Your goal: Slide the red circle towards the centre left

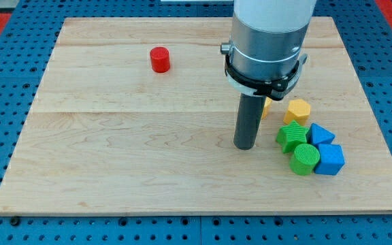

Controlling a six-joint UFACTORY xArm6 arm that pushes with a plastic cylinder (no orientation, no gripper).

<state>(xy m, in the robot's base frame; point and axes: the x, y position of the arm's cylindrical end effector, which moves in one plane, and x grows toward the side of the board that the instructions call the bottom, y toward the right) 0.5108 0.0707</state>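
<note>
The red circle [160, 60] is a small red cylinder standing on the wooden board [128, 150] in the upper left part of the view. My tip [244, 146] rests on the board right of centre, well below and to the right of the red circle, not touching it. It stands just left of the green star-shaped block [291, 136], with a small gap between them.
A cluster of blocks lies at the view's right: a yellow hexagon [297, 110], another yellow block [267, 105] partly hidden behind the rod, a green cylinder [305, 158], a blue triangular block [320, 133] and a blue cube [331, 159]. The arm's grey body hangs over the top centre.
</note>
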